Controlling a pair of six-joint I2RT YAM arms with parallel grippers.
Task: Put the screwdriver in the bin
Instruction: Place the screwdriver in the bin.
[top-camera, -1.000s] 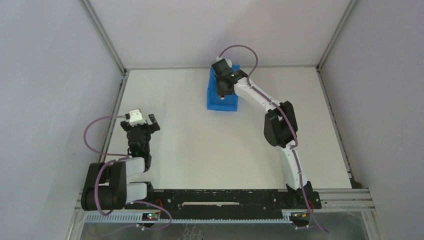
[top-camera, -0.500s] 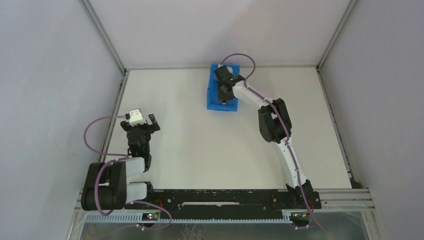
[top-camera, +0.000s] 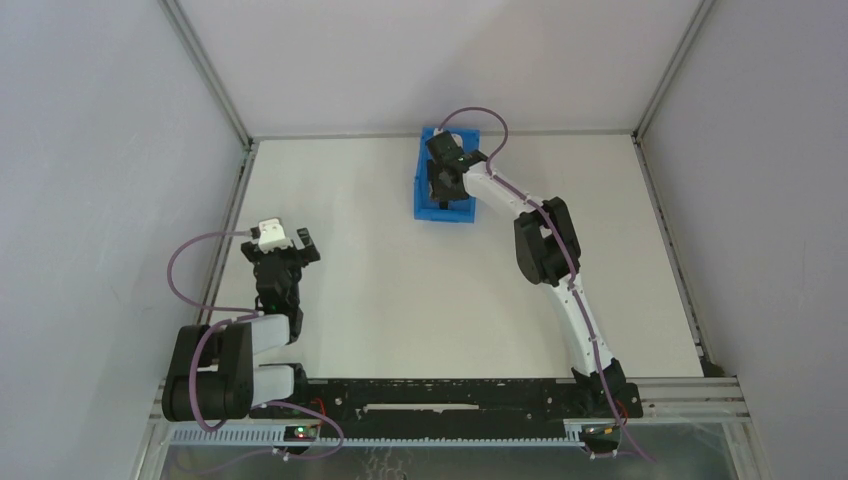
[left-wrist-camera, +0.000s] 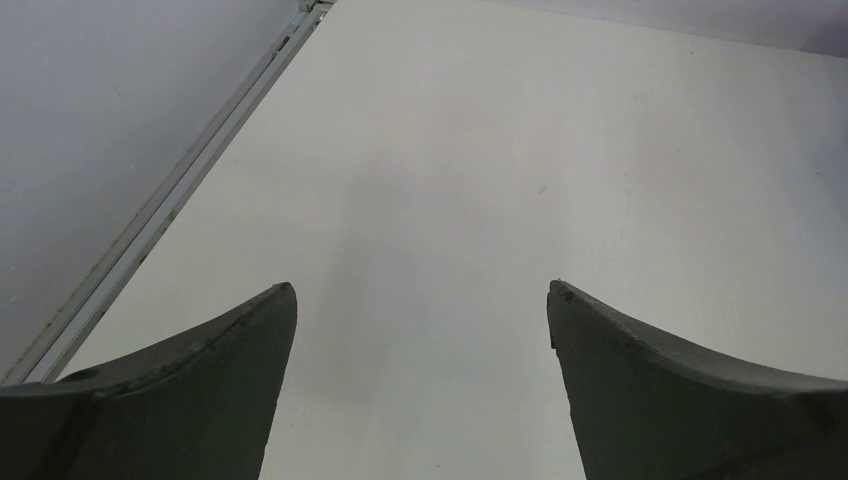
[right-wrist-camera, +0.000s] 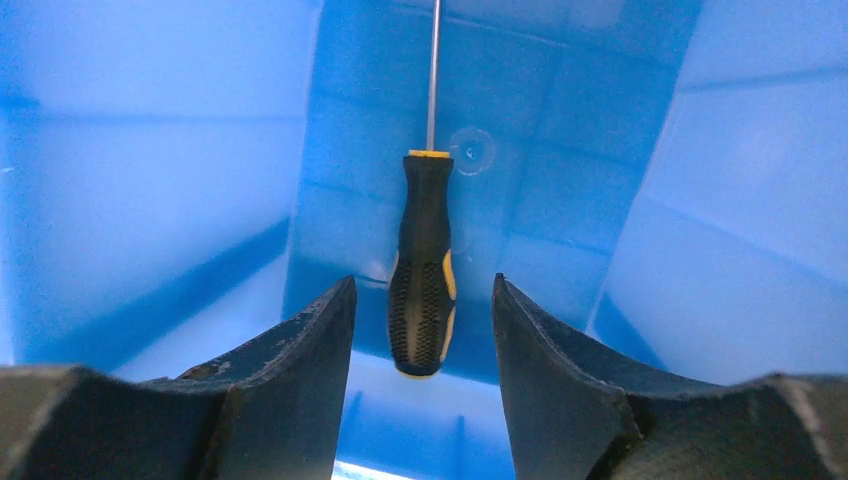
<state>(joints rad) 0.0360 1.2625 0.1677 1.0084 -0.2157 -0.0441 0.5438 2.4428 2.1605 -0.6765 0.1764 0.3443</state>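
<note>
The blue bin (top-camera: 425, 205) stands at the back middle of the table. In the right wrist view the screwdriver (right-wrist-camera: 423, 268), black handle with yellow accents and a thin shaft, lies on the bin's floor (right-wrist-camera: 560, 180), free between my fingers. My right gripper (right-wrist-camera: 423, 290) is open inside the bin, jaws apart on either side of the handle without touching it. In the top view the right gripper (top-camera: 441, 180) covers the bin's inside and hides all but the handle end of the screwdriver. My left gripper (top-camera: 284, 243) is open and empty near the table's left side; it also shows in the left wrist view (left-wrist-camera: 420, 290).
Grey enclosure walls and a metal frame rail (top-camera: 235, 210) border the white table (top-camera: 380, 290). The bin's tall blue walls (right-wrist-camera: 120, 190) close in on both sides of the right gripper.
My right gripper has dropped lower into the bin and shifted slightly left. The left arm has not moved.
</note>
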